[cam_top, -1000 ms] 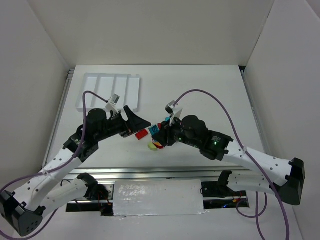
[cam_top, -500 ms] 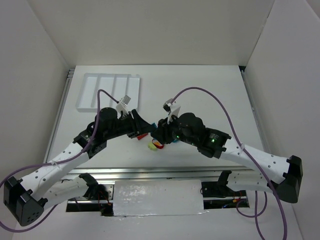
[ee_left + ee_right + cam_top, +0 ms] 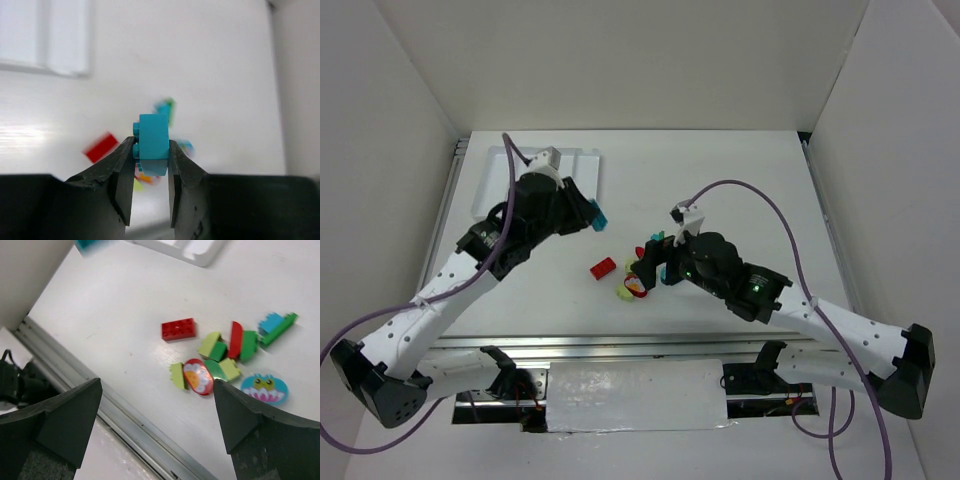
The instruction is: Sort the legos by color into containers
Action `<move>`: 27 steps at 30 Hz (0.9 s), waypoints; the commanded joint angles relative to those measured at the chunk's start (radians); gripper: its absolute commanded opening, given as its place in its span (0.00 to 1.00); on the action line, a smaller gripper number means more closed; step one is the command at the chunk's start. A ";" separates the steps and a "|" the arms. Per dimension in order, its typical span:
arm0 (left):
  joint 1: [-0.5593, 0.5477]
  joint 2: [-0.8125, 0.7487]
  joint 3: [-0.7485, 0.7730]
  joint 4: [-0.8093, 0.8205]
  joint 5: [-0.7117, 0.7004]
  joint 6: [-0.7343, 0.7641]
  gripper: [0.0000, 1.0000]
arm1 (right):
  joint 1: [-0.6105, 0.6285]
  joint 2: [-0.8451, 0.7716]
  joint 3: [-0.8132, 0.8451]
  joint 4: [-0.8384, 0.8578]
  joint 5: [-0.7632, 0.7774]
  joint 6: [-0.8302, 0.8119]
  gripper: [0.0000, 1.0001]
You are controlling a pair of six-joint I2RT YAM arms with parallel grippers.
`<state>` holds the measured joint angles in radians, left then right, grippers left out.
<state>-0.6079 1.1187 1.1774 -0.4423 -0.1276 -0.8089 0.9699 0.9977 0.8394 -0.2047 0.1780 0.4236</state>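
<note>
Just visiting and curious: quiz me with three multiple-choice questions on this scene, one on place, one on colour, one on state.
1. The brick in the left claw is: A red; B yellow; C teal-blue.
2. The right claw is: A open, empty; B shut on a brick; C shut, empty.
3. The rectangular red brick lies: A in the right claw; B on the table left of the pile; C atop the pile.
Answers: C, teal-blue shows between its fingers; A, its fingers stand wide apart, nothing between; B, it lies alone beside the pile.
</note>
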 commanded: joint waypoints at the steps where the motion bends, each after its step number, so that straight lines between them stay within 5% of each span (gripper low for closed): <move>1: 0.063 0.085 0.158 -0.225 -0.478 0.143 0.00 | -0.036 -0.103 -0.052 -0.015 0.095 0.061 1.00; 4: 0.154 0.208 0.252 -0.262 -0.605 0.233 0.00 | -0.048 -0.152 -0.077 -0.025 0.084 0.069 1.00; 10: 0.481 0.401 0.360 -0.124 -0.401 0.401 0.00 | -0.051 -0.182 -0.085 -0.065 0.055 0.075 1.00; 13: 0.584 0.545 0.433 -0.073 -0.412 0.430 0.00 | -0.053 -0.209 -0.111 -0.056 0.020 0.084 1.00; 17: 0.596 0.789 0.543 0.023 -0.489 0.594 0.00 | -0.054 -0.245 -0.166 -0.007 -0.070 0.106 1.00; 22: 0.637 0.957 0.616 0.022 -0.529 0.535 0.00 | -0.056 -0.234 -0.192 0.027 -0.144 0.130 1.00; 27: 0.652 0.991 0.585 0.083 -0.543 0.508 0.15 | -0.050 -0.211 -0.206 0.048 -0.204 0.136 1.00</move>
<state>0.0269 2.1384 1.7466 -0.4358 -0.6231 -0.2916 0.9203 0.7792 0.6445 -0.2203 0.0307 0.5468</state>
